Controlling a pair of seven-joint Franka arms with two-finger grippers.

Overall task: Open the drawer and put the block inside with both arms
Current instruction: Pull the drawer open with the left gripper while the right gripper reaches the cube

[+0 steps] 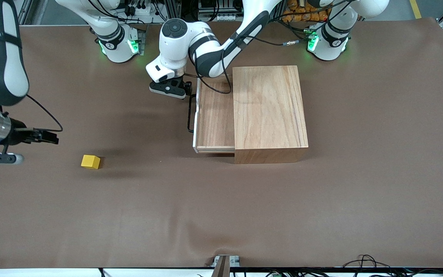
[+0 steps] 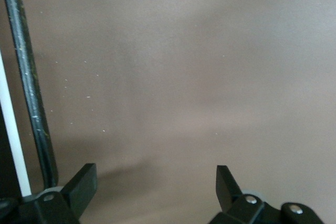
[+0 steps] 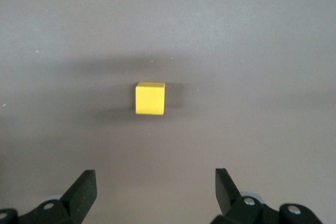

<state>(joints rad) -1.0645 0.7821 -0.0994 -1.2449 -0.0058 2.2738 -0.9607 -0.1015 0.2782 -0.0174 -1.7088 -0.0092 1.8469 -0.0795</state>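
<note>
The left claw [image 1: 175, 91] is held well up, just beside the black wire handle [image 1: 190, 115] of the drawer [image 1: 214, 115], toward the right arm's end of the surface [image 1: 221, 215]; its fingers [image 2: 81, 184] are spread wide with nothing between them, and the handle is seen beside one finger in the left wrist view. The left arm reaches in from its base, bent at the elbow above the cabinet [image 1: 269, 109], with the wrist turned downward. The drawer is pulled partly out of the cabinet, its white front panel facing the right arm's end, its long axis running from the bases toward the front camera. The right claw [image 1: 46, 136] is held over the surface at the right arm's end, its fingers [image 3: 84, 190] wide apart and empty, pointed down toward the block [image 1: 90, 161]. The block rests flat on the surface, well apart from the drawer and nearer to the front camera.
</note>
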